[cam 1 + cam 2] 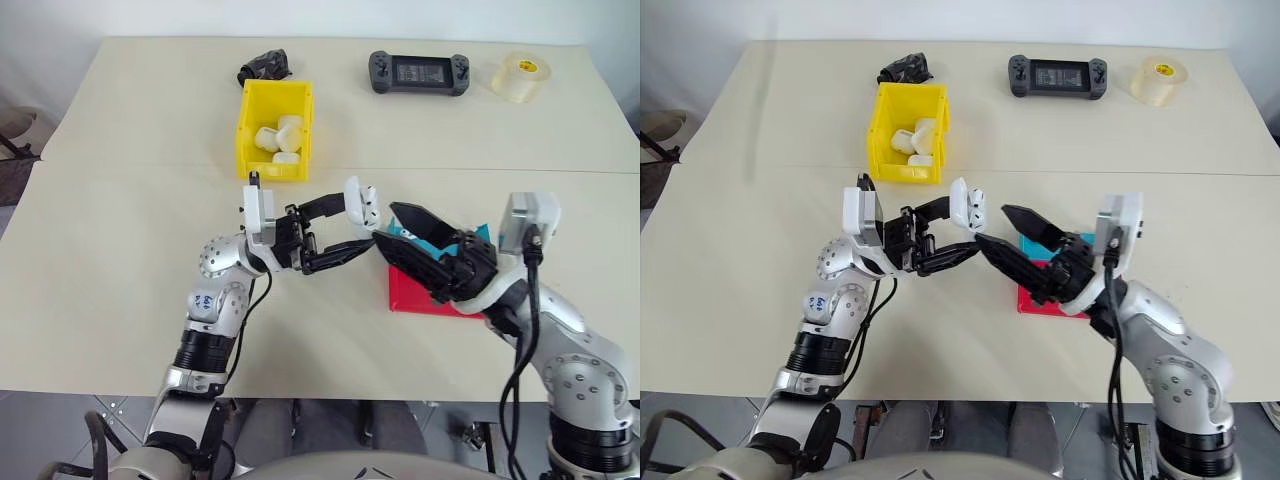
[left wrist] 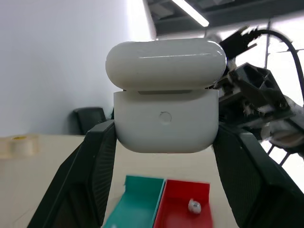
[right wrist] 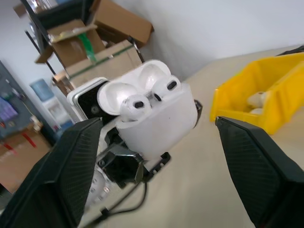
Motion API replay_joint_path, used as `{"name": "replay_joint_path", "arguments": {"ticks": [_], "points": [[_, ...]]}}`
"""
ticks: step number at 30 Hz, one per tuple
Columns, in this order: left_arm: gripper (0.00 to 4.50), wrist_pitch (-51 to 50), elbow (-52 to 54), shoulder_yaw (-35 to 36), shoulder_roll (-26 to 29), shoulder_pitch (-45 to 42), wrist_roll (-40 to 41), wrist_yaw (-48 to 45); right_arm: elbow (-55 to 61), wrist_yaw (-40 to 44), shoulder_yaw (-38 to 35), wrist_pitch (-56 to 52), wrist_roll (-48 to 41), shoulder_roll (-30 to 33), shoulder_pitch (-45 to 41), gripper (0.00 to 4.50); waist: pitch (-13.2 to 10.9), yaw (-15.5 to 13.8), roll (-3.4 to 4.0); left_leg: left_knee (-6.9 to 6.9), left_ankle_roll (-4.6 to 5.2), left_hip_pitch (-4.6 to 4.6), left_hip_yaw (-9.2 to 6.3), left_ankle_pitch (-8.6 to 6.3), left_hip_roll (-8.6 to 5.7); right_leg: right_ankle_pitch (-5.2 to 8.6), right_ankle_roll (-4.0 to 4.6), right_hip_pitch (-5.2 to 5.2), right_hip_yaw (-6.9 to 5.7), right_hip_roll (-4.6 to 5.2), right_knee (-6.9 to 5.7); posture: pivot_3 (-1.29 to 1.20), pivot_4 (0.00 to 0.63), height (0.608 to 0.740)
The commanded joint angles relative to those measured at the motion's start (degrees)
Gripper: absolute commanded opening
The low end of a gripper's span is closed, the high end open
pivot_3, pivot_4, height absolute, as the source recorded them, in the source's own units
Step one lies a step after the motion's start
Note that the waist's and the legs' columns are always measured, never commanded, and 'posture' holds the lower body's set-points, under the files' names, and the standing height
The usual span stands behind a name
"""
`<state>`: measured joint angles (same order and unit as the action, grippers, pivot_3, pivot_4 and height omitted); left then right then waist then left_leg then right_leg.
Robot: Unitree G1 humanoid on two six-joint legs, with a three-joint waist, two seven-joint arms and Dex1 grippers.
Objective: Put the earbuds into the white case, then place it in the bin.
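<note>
The white case (image 1: 361,203) sat lid-open, earbuds (image 3: 151,95) inside, pinched in the left gripper (image 1: 345,226) above the table (image 1: 100,250). Right gripper (image 1: 400,235) gaped just beside it, over the red tray (image 1: 410,295). Yellow bin (image 1: 274,128) of cases behind.

No lettering seems legible on anything here.

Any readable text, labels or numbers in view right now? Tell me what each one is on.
No text can be read.
Left arm: small blue sticker with marks, too small to read.
Tape roll: yellow core label with dark print, too small to read.
Handheld game console: screen shows nothing legible.
White case: no lettering, just a round button.
</note>
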<state>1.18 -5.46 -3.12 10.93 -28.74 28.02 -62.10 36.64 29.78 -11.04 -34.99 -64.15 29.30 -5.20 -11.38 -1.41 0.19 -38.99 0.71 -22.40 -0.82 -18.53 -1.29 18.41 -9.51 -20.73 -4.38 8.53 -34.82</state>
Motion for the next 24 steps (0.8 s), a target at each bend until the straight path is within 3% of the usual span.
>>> {"name": "replay_joint_path", "arguments": {"ticks": [1,6,11,19,24], "points": [[2.74,2.56,-2.41,-1.15,6.08,-2.31,-9.98,3.26,0.25,4.29,-5.45,1.56,1.18,4.36,2.94,3.42,0.0,-0.03,0.0,0.0,0.0,0.0,0.02,0.0,-0.01,0.0,0.0,0.0,0.0,0.0,0.02,0.0,0.15,0.74],[2.74,1.82,-4.79,-3.97,11.36,-4.92,-15.8,3.08,0.06,9.33,-3.76,3.38,8.7,9.5,3.69,1.81,0.0,-0.01,0.0,0.03,0.01,0.01,0.06,0.0,0.0,0.0,0.0,-0.02,0.02,-0.01,0.01,0.0,0.15,0.74],[2.74,0.78,-3.32,-9.2,14.15,-7.02,-20.58,0.66,0.3,9.9,5.94,1.74,15.52,10.8,-4.37,0.1,0.0,0.23,0.0,0.03,-0.01,0.0,0.08,0.01,0.03,0.0,0.0,-0.06,0.03,-0.01,-0.01,0.0,0.15,0.74],[2.74,-1.32,1.29,-13.0,13.3,-5.79,-21.65,0.37,-5.83,7.96,17.13,0.21,24.55,5.66,-14.65,0.04,0.0,-0.01,-0.01,-0.01,-0.02,-0.05,0.01,0.01,0.01,0.0,0.0,-0.07,0.01,0.0,-0.02,0.0,0.15,0.74],[2.74,-1.48,3.17,-12.47,12.79,-5.74,-21.16,2.03,-7.27,7.54,19.36,-1.59,27.6,4.59,-16.96,0.04,-0.01,0.06,-0.01,0.0,-0.02,-0.06,0.0,0.01,0.01,0.0,0.0,-0.09,-0.01,0.0,-0.03,0.0,0.15,0.74]]}}
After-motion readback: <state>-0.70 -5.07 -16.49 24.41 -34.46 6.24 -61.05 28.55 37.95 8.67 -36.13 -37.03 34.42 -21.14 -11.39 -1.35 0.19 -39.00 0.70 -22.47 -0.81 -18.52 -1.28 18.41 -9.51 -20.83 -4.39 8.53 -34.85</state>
